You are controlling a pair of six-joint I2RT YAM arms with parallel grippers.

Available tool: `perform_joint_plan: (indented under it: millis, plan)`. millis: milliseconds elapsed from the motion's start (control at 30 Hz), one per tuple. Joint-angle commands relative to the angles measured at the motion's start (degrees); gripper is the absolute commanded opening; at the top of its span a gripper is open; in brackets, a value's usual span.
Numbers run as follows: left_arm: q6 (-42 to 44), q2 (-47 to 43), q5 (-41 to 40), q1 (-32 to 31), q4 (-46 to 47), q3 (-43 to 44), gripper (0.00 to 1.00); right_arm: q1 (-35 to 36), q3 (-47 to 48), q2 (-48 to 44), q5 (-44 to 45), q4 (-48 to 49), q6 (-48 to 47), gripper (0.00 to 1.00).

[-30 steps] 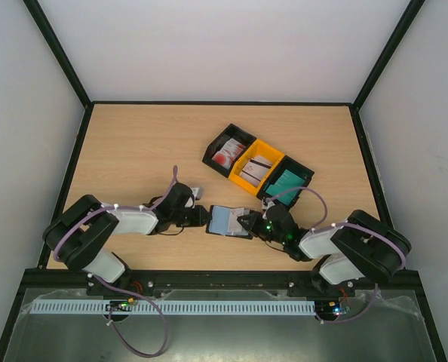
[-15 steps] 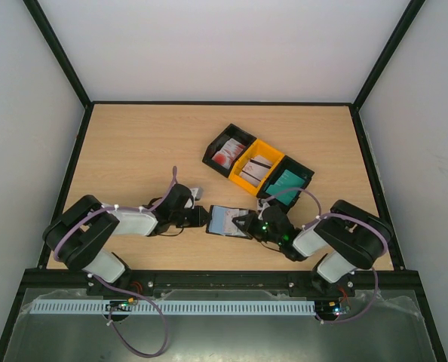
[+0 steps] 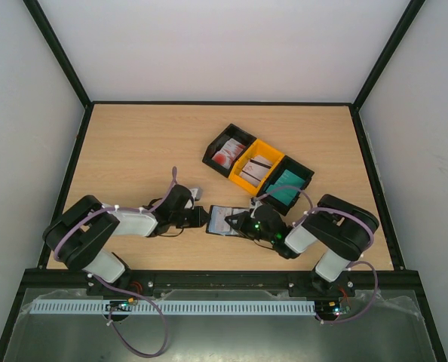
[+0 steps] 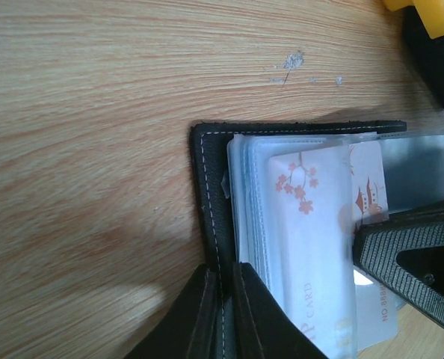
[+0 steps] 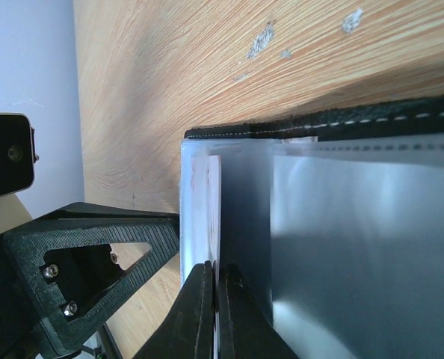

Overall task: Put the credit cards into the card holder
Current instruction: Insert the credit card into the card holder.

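The right gripper (image 3: 246, 224) had been carried left over the card holder (image 3: 221, 220), laid open between the arms. A blossom-printed credit card (image 4: 312, 247) was pinched in its jaws, the holder's cover in the left gripper (image 4: 223, 278); pushed askew, the card could be buckled.

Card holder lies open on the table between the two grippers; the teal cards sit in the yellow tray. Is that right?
No. The teal cards sit in the black tray at the row's right end; the yellow tray holds pale cards, as the top external view shows. The card holder does lie open between the left gripper and right gripper.
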Motion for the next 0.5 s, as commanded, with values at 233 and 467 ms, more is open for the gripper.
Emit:
perform_joint_plan:
  millis: [233, 467]
  plan:
    - [-0.2, 0.1, 1.3, -1.6, -0.6, -1.7, 0.07, 2.1, 1.2, 1.2, 1.6, 1.4, 0.6, 0.02]
    - [-0.6, 0.3, 1.4, -2.0, -0.2, -1.7, 0.05, 2.4, 1.8, 2.1, 1.4, 0.9, 1.0, 0.02]
